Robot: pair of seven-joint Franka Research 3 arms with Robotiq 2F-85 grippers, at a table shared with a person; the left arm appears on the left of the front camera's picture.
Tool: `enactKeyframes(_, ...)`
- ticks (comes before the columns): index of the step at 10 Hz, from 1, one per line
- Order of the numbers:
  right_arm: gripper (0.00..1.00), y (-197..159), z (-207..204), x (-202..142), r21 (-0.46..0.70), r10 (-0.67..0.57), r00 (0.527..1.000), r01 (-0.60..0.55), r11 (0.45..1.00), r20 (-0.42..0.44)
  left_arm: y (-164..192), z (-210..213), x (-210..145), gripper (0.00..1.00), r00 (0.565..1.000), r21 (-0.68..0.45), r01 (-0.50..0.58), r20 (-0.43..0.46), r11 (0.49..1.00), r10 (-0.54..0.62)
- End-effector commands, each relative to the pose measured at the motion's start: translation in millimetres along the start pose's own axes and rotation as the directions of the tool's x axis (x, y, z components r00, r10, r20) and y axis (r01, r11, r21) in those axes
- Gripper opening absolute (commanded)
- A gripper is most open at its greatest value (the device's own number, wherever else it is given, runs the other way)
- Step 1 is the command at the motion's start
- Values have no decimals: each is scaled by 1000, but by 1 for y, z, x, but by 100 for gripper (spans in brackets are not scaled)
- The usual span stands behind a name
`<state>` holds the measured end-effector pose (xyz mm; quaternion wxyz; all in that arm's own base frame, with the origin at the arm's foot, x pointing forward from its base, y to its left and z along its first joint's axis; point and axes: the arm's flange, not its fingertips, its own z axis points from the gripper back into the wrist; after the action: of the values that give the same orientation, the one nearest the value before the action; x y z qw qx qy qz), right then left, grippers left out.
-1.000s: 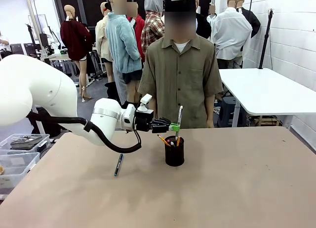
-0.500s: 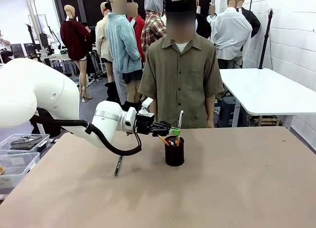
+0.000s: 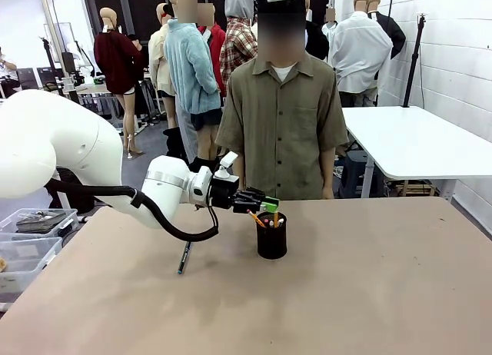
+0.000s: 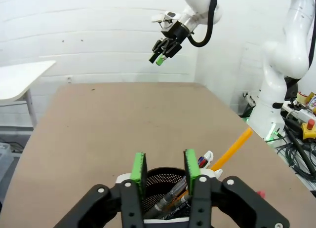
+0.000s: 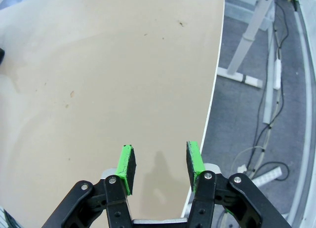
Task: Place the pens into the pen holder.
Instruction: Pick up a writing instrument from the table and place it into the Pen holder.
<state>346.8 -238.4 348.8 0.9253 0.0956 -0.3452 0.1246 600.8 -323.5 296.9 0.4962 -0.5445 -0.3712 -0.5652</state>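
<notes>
The black mesh pen holder [image 3: 271,236] stands mid-table with several pens in it, an orange pencil [image 3: 254,217] leaning out to the left. My left gripper [image 3: 267,205] hovers just above its rim. In the left wrist view the left gripper [image 4: 165,166] is open, its green pads either side of the pen holder [image 4: 163,180] below, with nothing between them. A silver pen [image 4: 170,198] and an orange pencil [image 4: 232,148] rest inside. A dark pen [image 3: 184,257] lies on the table to the left. My right gripper [image 5: 160,164] is open above the table's edge.
A person [image 3: 280,117] stands at the far side behind the holder, hands out of sight. Plastic bins [image 3: 31,236] sit off the table's left edge. The other arm's gripper [image 4: 162,50] hangs high beyond the far end. Floor and cables [image 5: 266,104] lie past the table edge.
The white pen that stood upright in my left gripper has gone down into the holder. The gripper has let go of it and sunk slightly toward the rim.
</notes>
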Motion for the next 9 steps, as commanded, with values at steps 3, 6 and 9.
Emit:
enactKeyframes(3, 54, 0, -2, 0, -9, 6, 1000, -6, 1000, -10, -61, 58, 39, 78, 996, 156, -34, -81, 987, 47)
enactKeyframes(6, 54, 0, -2, 0, -9, 6, 1000, -6, 1000, -10, -118, 146, 67, 78, 944, 463, -202, -145, 863, 298)
enactKeyframes(9, 54, 0, -2, 0, -9, 6, 1000, -6, 1000, -10, -180, 177, 79, 78, 823, 695, -287, -174, 659, 541)
